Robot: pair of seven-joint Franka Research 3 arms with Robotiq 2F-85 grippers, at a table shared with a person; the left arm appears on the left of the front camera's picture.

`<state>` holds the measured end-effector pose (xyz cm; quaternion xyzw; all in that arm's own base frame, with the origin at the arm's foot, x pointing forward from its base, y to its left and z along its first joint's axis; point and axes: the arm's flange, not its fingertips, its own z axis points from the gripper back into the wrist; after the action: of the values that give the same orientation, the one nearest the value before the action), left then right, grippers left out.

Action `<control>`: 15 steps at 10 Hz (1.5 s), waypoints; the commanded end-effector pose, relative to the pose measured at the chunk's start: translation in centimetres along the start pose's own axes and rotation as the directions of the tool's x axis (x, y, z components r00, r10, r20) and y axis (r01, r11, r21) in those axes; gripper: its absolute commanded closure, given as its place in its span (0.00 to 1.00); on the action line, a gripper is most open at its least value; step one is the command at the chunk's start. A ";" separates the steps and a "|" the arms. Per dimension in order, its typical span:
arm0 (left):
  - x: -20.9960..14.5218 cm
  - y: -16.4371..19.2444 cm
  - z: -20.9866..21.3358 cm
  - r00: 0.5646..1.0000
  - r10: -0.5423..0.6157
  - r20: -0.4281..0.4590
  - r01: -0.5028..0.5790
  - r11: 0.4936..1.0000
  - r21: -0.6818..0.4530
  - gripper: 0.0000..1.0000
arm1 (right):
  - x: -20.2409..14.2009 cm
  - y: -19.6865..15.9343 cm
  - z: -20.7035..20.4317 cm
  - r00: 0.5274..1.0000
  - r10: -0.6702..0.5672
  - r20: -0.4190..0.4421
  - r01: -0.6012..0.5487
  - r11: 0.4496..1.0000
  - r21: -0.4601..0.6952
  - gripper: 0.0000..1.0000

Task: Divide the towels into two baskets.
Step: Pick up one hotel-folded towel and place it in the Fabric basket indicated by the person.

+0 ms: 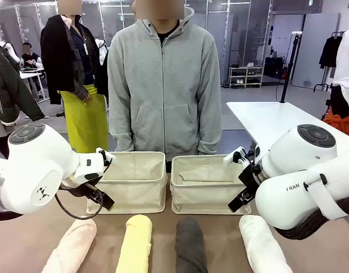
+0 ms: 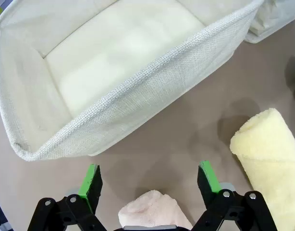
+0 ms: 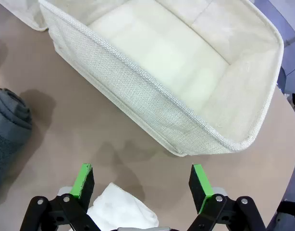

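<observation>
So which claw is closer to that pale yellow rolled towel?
Left. The left claw hangs over the end of the pale pink rolled towel, with the pale yellow rolled towel beside it. The right claw hangs over the white rolled towel, beyond the dark grey rolled towel.

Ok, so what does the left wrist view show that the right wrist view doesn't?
Particular to the left wrist view: the end of the pale pink towel under the left tool, the pale yellow towel off to one side, and the left basket. Particular to the right wrist view: the end of the white towel under the right tool, the dark grey towel at the picture's edge, and the right basket. Shared: open jaws with green pads, a cream canvas basket with no towel inside, and the brown table.
</observation>
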<state>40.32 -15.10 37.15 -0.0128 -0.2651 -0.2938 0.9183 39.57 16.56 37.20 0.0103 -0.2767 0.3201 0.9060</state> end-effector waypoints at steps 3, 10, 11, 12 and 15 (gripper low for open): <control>0.0 0.0 0.0 1.000 0.000 0.000 0.000 1.000 0.000 0.00 | 0.0 0.0 0.0 1.000 0.000 0.000 0.000 1.000 0.000 0.00; 0.0 0.0 0.0 1.000 0.000 0.000 0.000 1.000 0.000 0.00 | 0.0 0.0 0.0 1.000 0.000 0.000 0.000 1.000 0.000 0.00; 0.0 0.0 0.0 1.000 -0.001 0.000 0.001 1.000 0.000 0.00 | 0.0 -0.1 0.0 1.000 0.000 0.000 0.000 1.000 -0.001 0.00; 1.0 0.6 1.6 1.000 -0.001 0.002 0.001 1.000 0.025 0.00 | 0.9 -0.5 1.0 1.000 -0.015 0.025 0.014 0.999 0.052 0.00; 2.2 3.8 6.8 0.994 0.111 0.017 -0.108 0.983 -0.149 0.00 | 2.1 -2.3 3.9 0.995 -0.098 0.011 0.095 0.979 0.183 0.00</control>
<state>40.89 -14.07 42.45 -0.0562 -0.2724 -0.2628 0.9239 39.95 17.19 40.55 0.0725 -0.2709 0.2941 0.9137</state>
